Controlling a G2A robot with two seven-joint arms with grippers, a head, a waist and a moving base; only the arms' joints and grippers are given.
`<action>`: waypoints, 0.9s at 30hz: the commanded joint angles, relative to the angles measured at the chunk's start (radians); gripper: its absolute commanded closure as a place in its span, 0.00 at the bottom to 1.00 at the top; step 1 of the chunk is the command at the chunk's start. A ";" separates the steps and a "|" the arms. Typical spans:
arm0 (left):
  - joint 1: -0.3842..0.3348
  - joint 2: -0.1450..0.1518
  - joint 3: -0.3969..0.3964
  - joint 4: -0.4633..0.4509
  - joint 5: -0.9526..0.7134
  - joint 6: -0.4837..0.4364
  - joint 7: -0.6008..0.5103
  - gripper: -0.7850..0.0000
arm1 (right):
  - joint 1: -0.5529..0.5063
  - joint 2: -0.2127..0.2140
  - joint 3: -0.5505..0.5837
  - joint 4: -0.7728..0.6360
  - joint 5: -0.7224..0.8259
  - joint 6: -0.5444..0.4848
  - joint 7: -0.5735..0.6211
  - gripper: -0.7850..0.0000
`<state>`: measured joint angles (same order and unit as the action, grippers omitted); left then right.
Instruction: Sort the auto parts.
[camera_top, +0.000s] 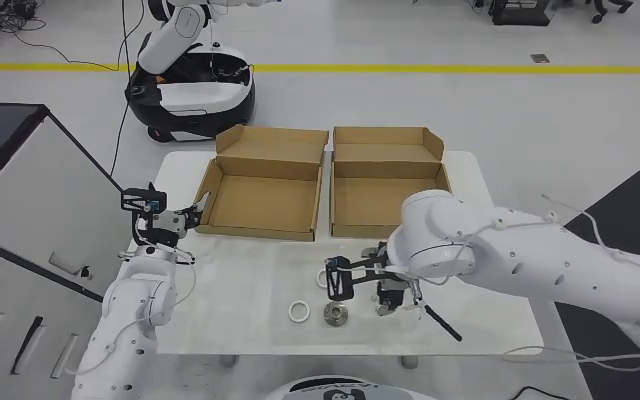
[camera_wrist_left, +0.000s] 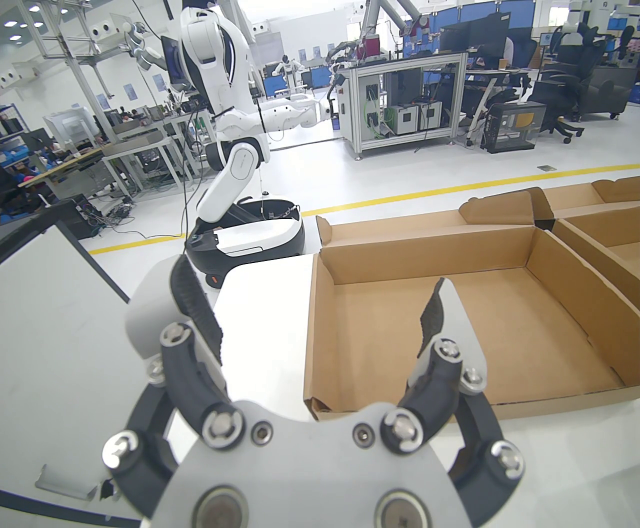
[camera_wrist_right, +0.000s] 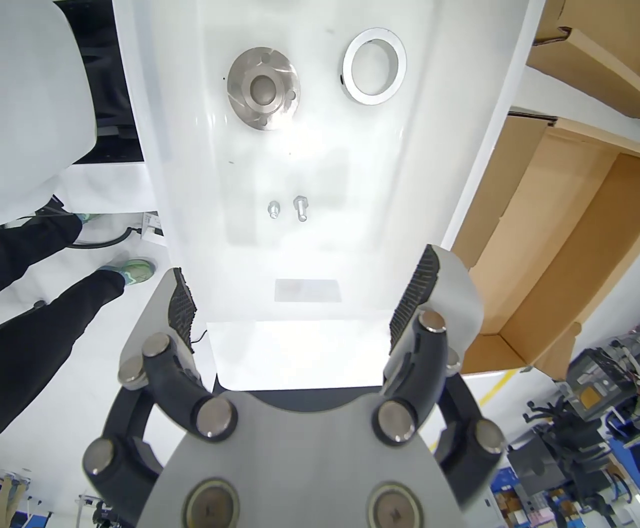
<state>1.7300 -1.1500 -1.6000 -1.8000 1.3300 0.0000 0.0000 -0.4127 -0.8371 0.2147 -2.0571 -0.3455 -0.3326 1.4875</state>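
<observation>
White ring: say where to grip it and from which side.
Probably from straight above: pinch the white ring by its band, one pincer finger in the hole, one outside. It lies flat on the table, low-walled, hole facing up.

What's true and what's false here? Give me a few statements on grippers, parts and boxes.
1. The left gripper and the right gripper are both open. True.
2. The white ring lies in the cardboard box. False: it lies on the table, beside the metal flange and not touching it.
3. Two bolts lie on the table. True.
4. The right gripper grips the metal flange. False: it holds nothing, and the flange lies free on the table.
</observation>
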 joint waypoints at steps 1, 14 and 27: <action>0.000 0.000 0.000 0.000 0.000 0.000 0.000 0.00 | 0.000 -0.003 -0.002 0.002 0.002 0.000 0.000 0.00; 0.000 0.000 0.000 0.000 0.000 0.000 0.000 0.00 | -0.038 -0.011 -0.018 0.029 -0.030 -0.012 -0.030 0.00; 0.000 0.000 0.000 0.000 0.000 0.000 0.000 0.00 | -0.070 -0.050 -0.027 0.120 -0.002 0.014 -0.007 0.00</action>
<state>1.7300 -1.1500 -1.6000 -1.8000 1.3300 0.0000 0.0000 -0.4819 -0.8846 0.1870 -1.9424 -0.3471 -0.3208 1.4808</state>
